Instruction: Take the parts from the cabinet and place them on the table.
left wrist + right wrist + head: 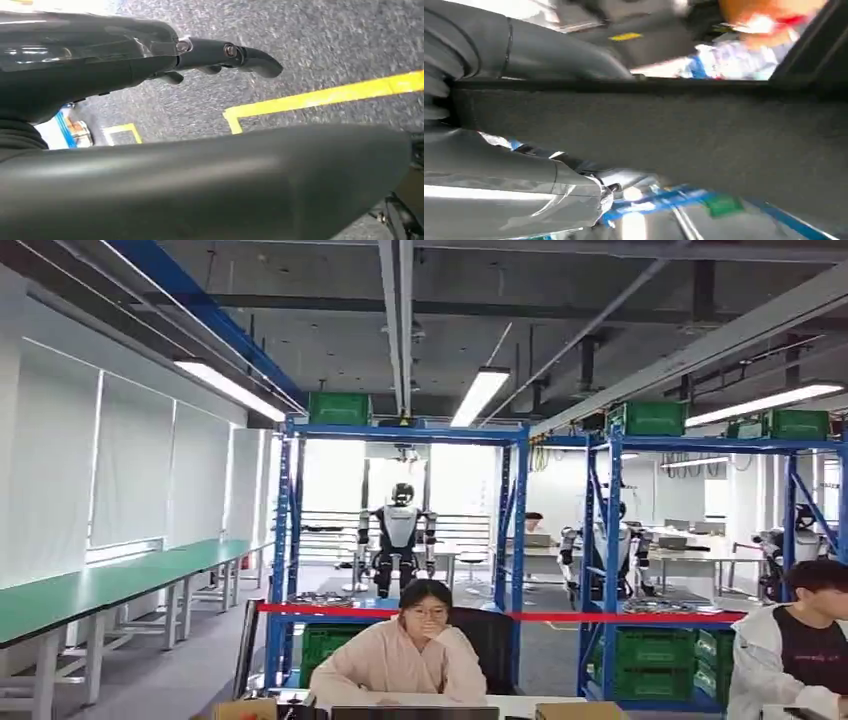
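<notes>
In the head view, two blue shelving racks point(400, 540) stand ahead across the room. Small dark parts point(320, 597) lie on the left rack's middle shelf, and more parts point(662, 606) on the right rack's shelf. A long green table point(110, 585) runs along the left wall. In the left wrist view my left hand point(220, 55) hangs over grey floor, fingers stretched out and apart from the thumb, holding nothing. The right wrist view is blurred: my right hand point(549, 185) shows its grey cover and thumb, and its fingers are hidden.
Two people sit at a desk point(420, 705) close in front of me, one in pink point(410, 655), one at the right edge point(795, 650). Red tape point(500, 615) crosses the racks. Other humanoid robots point(398, 535) stand behind. Yellow floor lines point(320, 97) lie under my left hand.
</notes>
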